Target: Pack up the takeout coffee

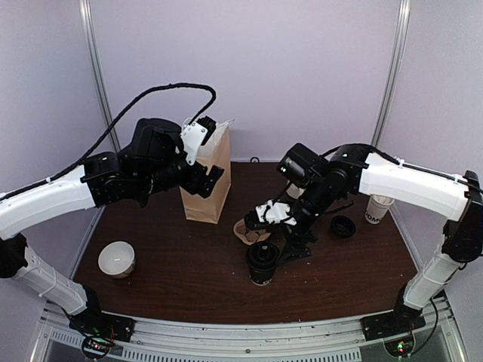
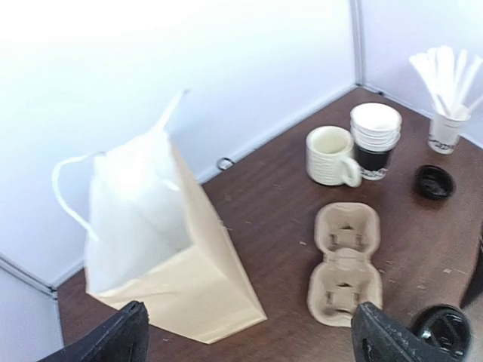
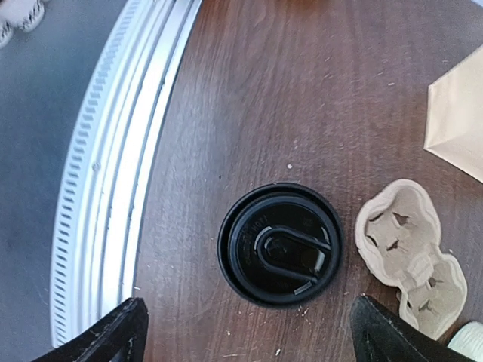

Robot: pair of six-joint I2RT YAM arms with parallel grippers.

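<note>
The takeout coffee [image 1: 261, 263] stands on the table in front of centre; mostly its black lid shows. In the right wrist view the lid [image 3: 279, 243] lies straight below, between the spread fingers. My right gripper [image 1: 290, 245] is open and empty, hovering just above and beside the cup. The brown paper bag [image 1: 206, 179] stands open at the back left. My left gripper [image 1: 211, 178] is open and empty, high in the air, clear of the bag. In the left wrist view the bag [image 2: 158, 249] is at the left and the coffee's lid [image 2: 445, 338] at the bottom right corner.
A pulp cup carrier [image 1: 249, 230] lies between bag and coffee, also in the left wrist view [image 2: 343, 260]. A ceramic mug [image 2: 330, 154], stacked paper cups [image 2: 375, 139], a cup of white sticks [image 1: 377, 207] and a loose black lid [image 1: 343, 225] are at the right. A white bowl [image 1: 117, 259] is front left.
</note>
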